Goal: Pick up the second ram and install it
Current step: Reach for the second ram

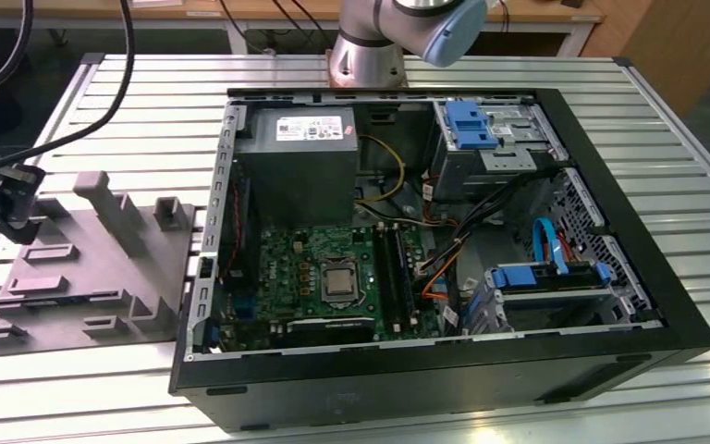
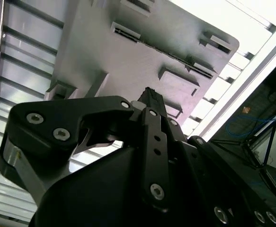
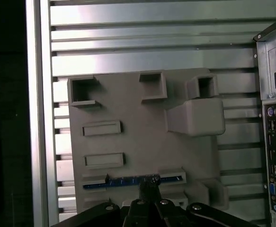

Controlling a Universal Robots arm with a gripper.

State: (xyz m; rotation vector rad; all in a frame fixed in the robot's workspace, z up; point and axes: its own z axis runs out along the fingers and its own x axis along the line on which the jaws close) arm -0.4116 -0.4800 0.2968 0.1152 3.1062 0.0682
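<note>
1. Gripper (image 1: 16,222): the fingers (image 3: 149,189) stand drawn together, with no gap visible between them in both wrist views. Risk: set like this, they may press on the stick's thin top edge instead of straddling it, or grip it skewed.
2. Second ram (image 3: 121,182): it sits edge-up in a slot of the grey tray (image 3: 128,109). The fingers are still well above it, and in the first wrist view it shows on both sides of them. There is no contact yet.
3. Risk: a tilted lift may jam it against the slot walls.
4. Table (image 3: 152,52): it carries the tray just beside the open computer case (image 1: 454,370).
</note>
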